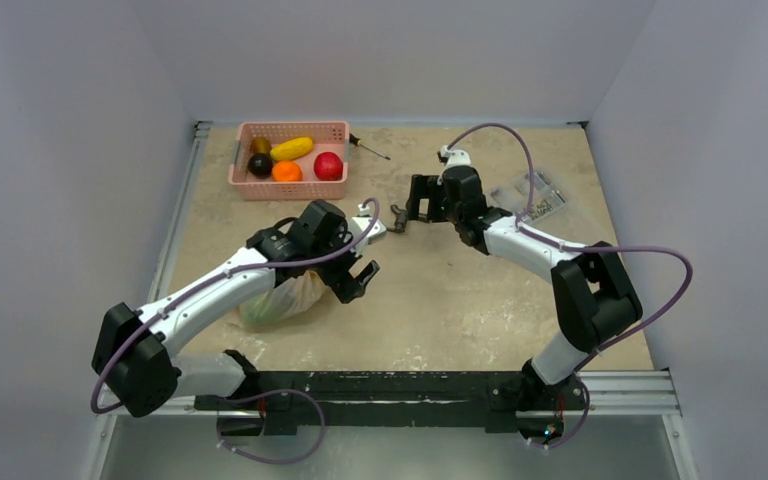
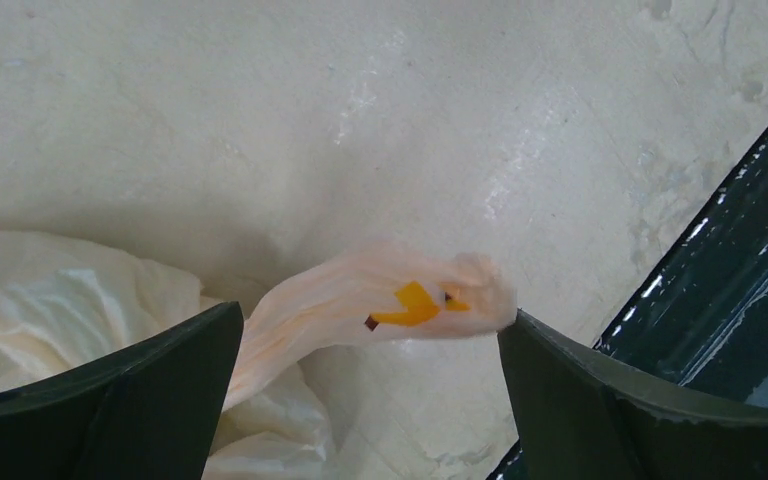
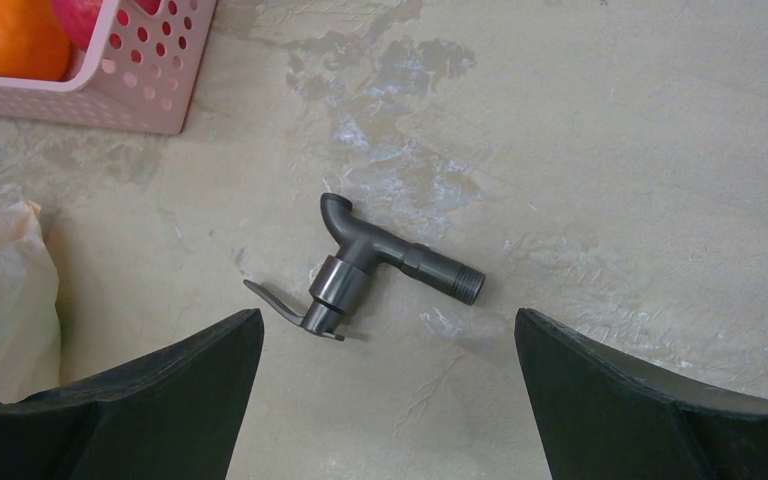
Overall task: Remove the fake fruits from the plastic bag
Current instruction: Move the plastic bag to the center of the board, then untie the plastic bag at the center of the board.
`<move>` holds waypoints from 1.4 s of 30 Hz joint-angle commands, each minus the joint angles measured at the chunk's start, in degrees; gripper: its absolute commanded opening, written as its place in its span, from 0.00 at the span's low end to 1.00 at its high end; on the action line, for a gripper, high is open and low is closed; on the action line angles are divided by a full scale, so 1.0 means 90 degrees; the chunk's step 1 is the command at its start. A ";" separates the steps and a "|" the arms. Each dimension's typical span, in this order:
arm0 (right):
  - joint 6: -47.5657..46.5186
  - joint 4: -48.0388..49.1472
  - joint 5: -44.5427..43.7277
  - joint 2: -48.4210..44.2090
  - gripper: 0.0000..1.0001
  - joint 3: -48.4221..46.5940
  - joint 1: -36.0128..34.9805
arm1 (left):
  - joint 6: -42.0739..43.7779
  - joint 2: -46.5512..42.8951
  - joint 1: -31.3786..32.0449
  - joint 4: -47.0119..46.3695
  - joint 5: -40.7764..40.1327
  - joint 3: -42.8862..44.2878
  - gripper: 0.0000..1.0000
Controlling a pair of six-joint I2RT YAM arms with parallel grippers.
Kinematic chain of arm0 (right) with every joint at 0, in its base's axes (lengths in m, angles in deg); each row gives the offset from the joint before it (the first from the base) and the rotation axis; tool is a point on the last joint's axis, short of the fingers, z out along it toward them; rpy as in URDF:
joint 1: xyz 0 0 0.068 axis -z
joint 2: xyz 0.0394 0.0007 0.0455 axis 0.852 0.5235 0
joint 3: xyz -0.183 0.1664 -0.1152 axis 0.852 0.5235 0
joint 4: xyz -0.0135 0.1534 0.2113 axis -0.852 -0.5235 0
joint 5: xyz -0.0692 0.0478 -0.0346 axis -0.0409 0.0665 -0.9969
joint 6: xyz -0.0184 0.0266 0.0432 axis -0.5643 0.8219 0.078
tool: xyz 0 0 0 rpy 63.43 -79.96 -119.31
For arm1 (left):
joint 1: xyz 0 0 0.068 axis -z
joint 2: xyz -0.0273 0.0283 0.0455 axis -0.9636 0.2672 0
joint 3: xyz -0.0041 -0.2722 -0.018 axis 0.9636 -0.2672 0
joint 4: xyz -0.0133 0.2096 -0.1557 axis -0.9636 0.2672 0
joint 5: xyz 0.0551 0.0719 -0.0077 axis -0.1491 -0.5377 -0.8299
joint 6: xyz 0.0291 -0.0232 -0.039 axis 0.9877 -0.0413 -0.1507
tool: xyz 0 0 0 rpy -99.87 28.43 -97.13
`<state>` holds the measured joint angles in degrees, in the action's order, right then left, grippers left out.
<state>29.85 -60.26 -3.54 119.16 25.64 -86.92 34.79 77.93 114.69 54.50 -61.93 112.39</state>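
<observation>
On the counter (image 1: 480, 300), left side | plastic bag (image 1: 295, 296) slumped; green fruit (image 1: 258, 312) apparently inside, yours to remove | banana (image 1: 292, 148) already in basket (image 1: 243, 186) | left fingers (image 2: 110, 400) wide astride handle (image 2: 380, 300); right fingers (image 3: 130, 400) wide, empty

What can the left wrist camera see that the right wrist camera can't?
Only the left wrist view: the handle of the bag, with orange marks, lying between the fingers, and a dark rail at the right edge.
Only the right wrist view: a grey tap and a corner of the pink basket, holding an orange ball and a red apple.
Both: the bag, the table, and an open gripper: the left gripper in one, the right gripper in the other.
</observation>
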 commanded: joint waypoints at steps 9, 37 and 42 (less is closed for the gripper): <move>-0.0175 0.0926 0.2119 -0.0097 0.99 -0.0211 -0.0454 | -0.0154 -0.2145 -0.0162 -0.1014 -0.3153 -0.0627 1.00; 0.1061 0.0336 0.0386 0.2254 0.67 -0.2611 -0.2889 | 0.0187 -0.3576 -0.0148 -0.2062 -0.5298 -0.1109 0.97; 0.1294 0.0631 0.0903 0.2102 0.25 -0.2314 -0.2840 | 0.0158 -0.3438 -0.0148 -0.1975 -0.5124 -0.1059 0.97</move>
<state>39.14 -56.39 2.49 140.25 4.44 -112.80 36.02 46.57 113.42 36.97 -109.68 100.65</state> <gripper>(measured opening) 0.381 0.970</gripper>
